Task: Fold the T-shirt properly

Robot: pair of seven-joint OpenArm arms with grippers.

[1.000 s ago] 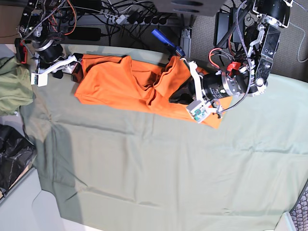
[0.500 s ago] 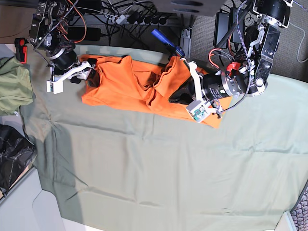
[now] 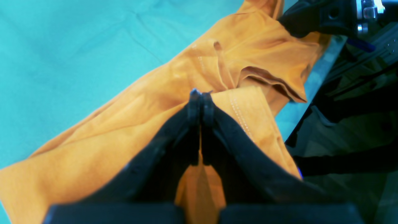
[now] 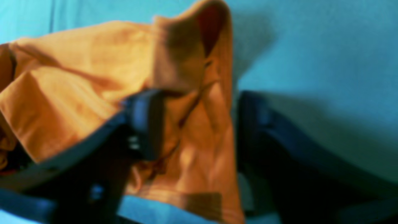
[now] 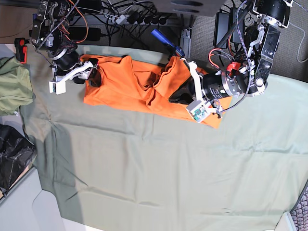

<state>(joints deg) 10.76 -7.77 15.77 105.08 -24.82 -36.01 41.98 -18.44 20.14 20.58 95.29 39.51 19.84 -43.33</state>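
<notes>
Cloth-covered surface (image 5: 159,168): the near half of the grey-green cloth lies bare and lightly creased; nothing of the task rests on it.

T-shirt (image 5: 139,86): the bright orange T-shirt lies bunched in a long strip along the far side of the surface, rucked in heavy folds at its middle, one arm at each end.

Left gripper (image 3: 199,104): its black fingers (image 3: 207,107) are pressed together on a fold of orange fabric near a stitched hem, pinching the T-shirt at the end on the base view's right.

Right gripper (image 4: 192,124): its fingers (image 4: 146,124) stand spread apart with loose orange cloth lying between them; the blurred wrist view shows no clamp on the fabric.

Risk, uneven hold: judging from this, only one end is secured, so any pull by the left arm could drag the T-shirt sideways into a tighter heap rather than spread it.

Risk, missed layer: the cloth between the spread fingers is crumpled, so a closing could catch several layers or a sleeve instead of a clean edge.

Risk, edge of surface: the garment sits close to the far edge, beside cables (image 5: 120,19); a push that way might slide fabric off.

Olive-green garment (image 5: 13,89): heaped at the base view's left, well apart from the T-shirt.

Writing: no brand, label or legible text is visible on the T-shirt or the arms.
</notes>
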